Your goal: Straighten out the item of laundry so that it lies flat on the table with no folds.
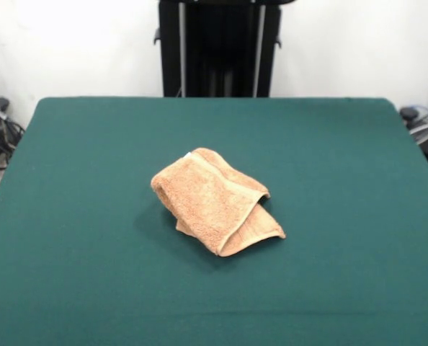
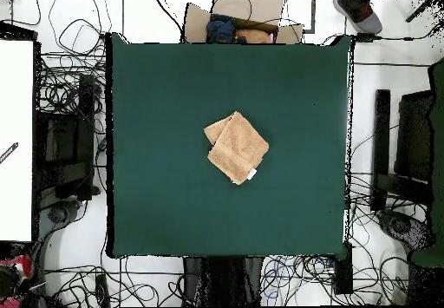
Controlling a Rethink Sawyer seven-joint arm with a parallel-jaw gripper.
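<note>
The peach-orange terry towel lies folded over itself near the middle of the dark green table. Its upper layer is doubled over a lower flap that sticks out toward the front right. A woven border band runs along the folded edge. In the overhead view the towel sits at the table's centre as a tilted bundle, with a small white tag at its lower right corner. The gripper and the arm show in neither view; only the black pedestal stands at the table's far side.
A cardboard box with a blue and an orange thing in it sits just beyond the table's top edge in the overhead view. Cables, black equipment and a white surface surround the table on the floor.
</note>
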